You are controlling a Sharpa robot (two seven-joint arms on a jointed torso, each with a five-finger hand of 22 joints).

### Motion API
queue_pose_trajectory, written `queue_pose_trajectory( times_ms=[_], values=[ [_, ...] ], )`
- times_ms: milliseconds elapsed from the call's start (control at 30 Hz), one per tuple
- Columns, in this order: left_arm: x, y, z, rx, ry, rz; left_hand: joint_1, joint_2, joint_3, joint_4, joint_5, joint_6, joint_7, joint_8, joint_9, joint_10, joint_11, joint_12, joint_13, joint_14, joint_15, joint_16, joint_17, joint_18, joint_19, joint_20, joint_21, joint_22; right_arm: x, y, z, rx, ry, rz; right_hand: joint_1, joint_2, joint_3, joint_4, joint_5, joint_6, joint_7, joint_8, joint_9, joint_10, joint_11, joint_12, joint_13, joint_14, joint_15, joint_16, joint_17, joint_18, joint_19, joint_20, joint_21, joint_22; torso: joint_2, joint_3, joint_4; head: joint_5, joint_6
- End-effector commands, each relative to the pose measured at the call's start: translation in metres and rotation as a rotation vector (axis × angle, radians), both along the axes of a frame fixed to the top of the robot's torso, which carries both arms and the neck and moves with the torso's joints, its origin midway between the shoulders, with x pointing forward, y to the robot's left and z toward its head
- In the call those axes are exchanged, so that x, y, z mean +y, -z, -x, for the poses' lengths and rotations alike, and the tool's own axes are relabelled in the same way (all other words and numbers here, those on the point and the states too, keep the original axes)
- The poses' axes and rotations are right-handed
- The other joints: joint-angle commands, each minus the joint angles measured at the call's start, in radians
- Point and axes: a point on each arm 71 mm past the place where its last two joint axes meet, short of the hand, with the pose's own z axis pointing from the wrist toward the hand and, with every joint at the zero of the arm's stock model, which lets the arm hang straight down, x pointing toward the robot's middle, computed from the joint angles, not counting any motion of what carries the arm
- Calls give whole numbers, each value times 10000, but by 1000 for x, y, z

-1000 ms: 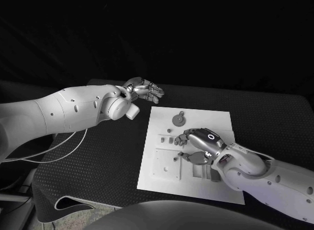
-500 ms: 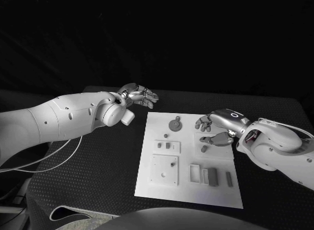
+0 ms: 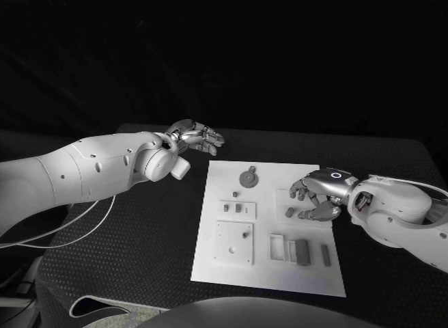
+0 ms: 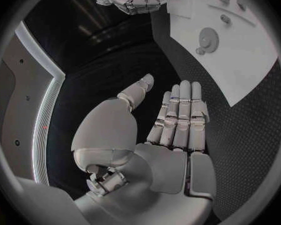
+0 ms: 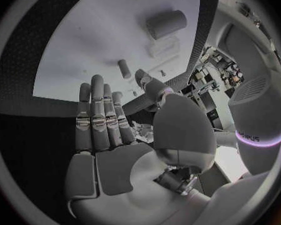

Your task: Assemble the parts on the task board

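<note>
The white task board [image 3: 313, 277] lies in the middle of the black table. On it are a round grey part [image 3: 248, 178], a square plate [image 3: 232, 244] with a peg, small grey blocks [image 3: 301, 251] on a strip at the left and a small peg [image 3: 290, 212]. My right hand [image 3: 319, 194] hovers over the board's right side, just beyond that peg, fingers apart and holding nothing. The right wrist view shows its straight fingers [image 5: 98, 116] above the board [image 5: 84, 60] and a cylinder part [image 5: 165, 23]. My left hand [image 3: 195, 136] is off the board's far left corner, open and empty [image 4: 178, 120].
Black table surface [image 3: 135, 239] surrounds the board on all sides. A white cable [image 3: 91, 215] loops under my left arm at the table's left. In the left wrist view the board's corner [image 4: 247, 80] lies beside the fingertips.
My right hand moved from the board's near middle to its far right side, then came slightly nearer. The left hand stayed roughly in place. The camera shifted.
</note>
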Motion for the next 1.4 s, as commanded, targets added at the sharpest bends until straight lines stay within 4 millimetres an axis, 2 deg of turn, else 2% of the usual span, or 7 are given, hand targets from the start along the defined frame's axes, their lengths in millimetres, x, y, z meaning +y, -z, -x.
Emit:
queue_pose_trajectory(
  times_ms=[33,233,400,567,700,1100,1400],
  values=[
    [-3,-2,0,-119,172,90,-62,16,-38,-7,-9,22,-29,37,3,-15,-24,24,2,2,70,-52,13,35,-10,31,58,-16,3,9,-1,-167,-141,741,36,-58,-14,80,4,-89,-12,3,-19,-107,-3,-53,-22,108,-7,119,107,203,153,-32,79,184,3,-3,5,-38,2],
    [-2,-2,0,-110,153,80,-66,18,-40,-4,-9,17,-28,37,1,-20,-23,24,1,2,70,-54,15,35,-10,32,58,-18,9,23,0,-107,-218,784,256,147,50,63,6,-5,49,110,-16,-87,-51,-82,-24,346,-67,440,354,203,532,-179,225,215,4,2,42,-55,-31],
    [-1,-2,0,-110,146,76,-69,19,-41,-2,-9,14,-26,37,0,-22,-22,25,0,2,71,-55,16,35,-10,32,58,-19,15,29,2,-90,-395,649,494,731,41,-175,7,145,209,232,-3,71,-128,-34,4,558,-152,695,529,203,813,-291,354,224,3,-12,25,-35,-57],
    [-3,-2,0,-101,186,89,-73,24,-41,3,-8,10,-25,37,-1,-26,-21,25,0,2,71,-57,18,34,-10,32,58,-21,20,31,3,-49,-532,582,503,1373,-84,-629,6,572,370,464,14,463,-276,101,66,783,-287,1013,726,203,1112,-416,521,231,2,-20,20,-31,-91],
    [-3,-2,-1,-91,188,85,-79,27,-43,8,-9,8,-24,38,-2,-29,-19,26,-1,2,71,-59,20,33,-10,33,57,-23,22,32,3,-29,-551,523,398,1667,-96,-755,6,851,386,590,24,733,-365,199,116,853,-366,1141,796,203,1215,-455,594,232,1,-23,22,-33,-98],
    [-3,-2,-1,-79,200,83,-89,35,-46,17,-8,0,-22,40,-5,-38,-16,26,-3,0,72,-64,23,33,-12,33,56,-27,25,30,5,-553,-678,437,368,2526,13,-1152,7,1707,59,957,132,1595,-690,502,349,1155,-663,1722,1076,203,1615,-657,968,253,1,-18,16,-27,-145],
    [-3,-1,-1,-80,181,75,-89,37,-46,18,-8,-5,-21,41,-7,-45,-15,27,-5,-2,73,-68,26,33,-14,33,55,-30,29,24,9,-1018,-777,116,546,2581,19,-1161,9,1902,-18,1051,212,1829,-802,555,469,1204,-776,2030,1217,203,1768,-762,1185,251,-2,-9,17,-8,-170]
  ],
)
